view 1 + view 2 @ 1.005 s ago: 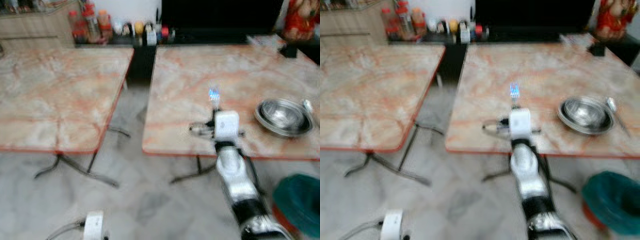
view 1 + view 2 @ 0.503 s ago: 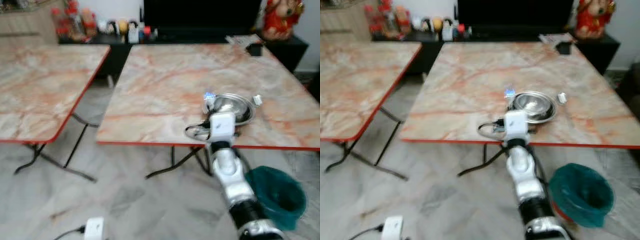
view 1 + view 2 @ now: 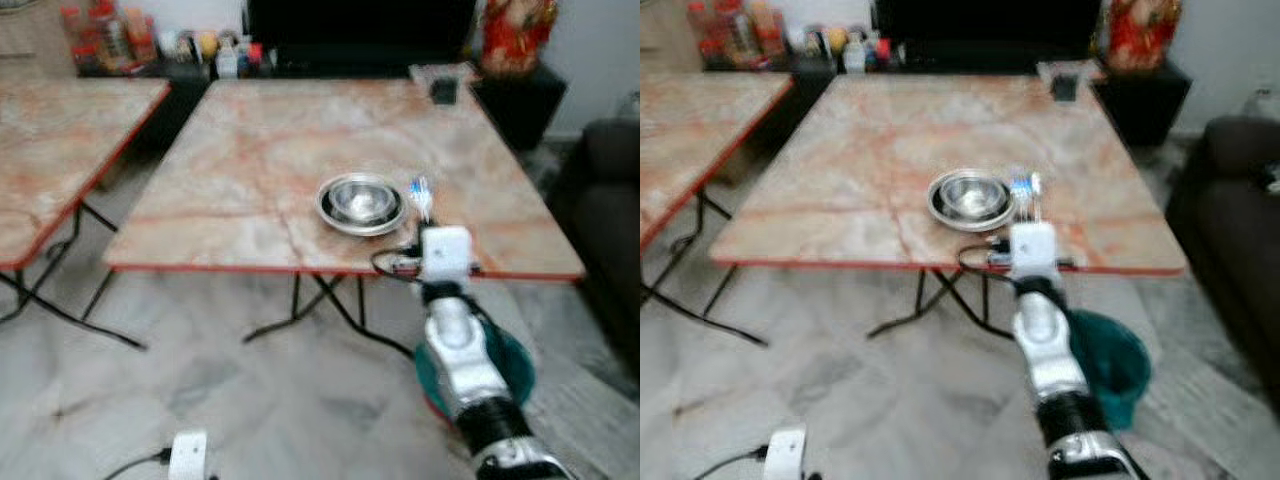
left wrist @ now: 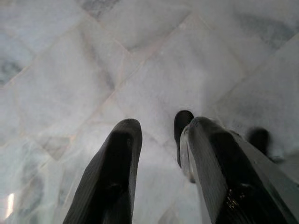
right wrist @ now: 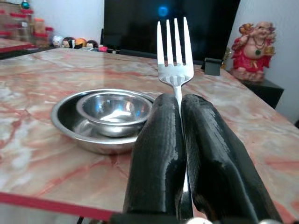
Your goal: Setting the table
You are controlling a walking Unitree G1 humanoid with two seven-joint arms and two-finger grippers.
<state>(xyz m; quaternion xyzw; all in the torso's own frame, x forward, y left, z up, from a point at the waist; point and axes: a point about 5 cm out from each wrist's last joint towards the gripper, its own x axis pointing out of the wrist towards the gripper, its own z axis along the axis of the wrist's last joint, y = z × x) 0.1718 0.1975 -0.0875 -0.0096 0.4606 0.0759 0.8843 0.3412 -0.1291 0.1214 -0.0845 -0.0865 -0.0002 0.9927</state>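
1. Pinching a fork (image 5: 174, 56) between pressed-together fingers, our right gripper (image 5: 180, 135) sits centre frame at the table's (image 3: 250, 150) near edge.
2. We see the fork tines upright, just right of the steel plate (image 3: 340, 215) holding a small bowl (image 3: 362, 198).
3. Our left gripper (image 4: 159, 140) hangs over floor (image 4: 70, 70), fingers slightly apart.

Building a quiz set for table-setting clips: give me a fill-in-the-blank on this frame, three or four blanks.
1. The right gripper is shut on a ____.
2. A small steel bowl sits inside a larger steel ____.
3. The left gripper hangs over the ____.
4. The teal bin stands on the floor beside the ____.

Missing: fork; bowl; floor; table
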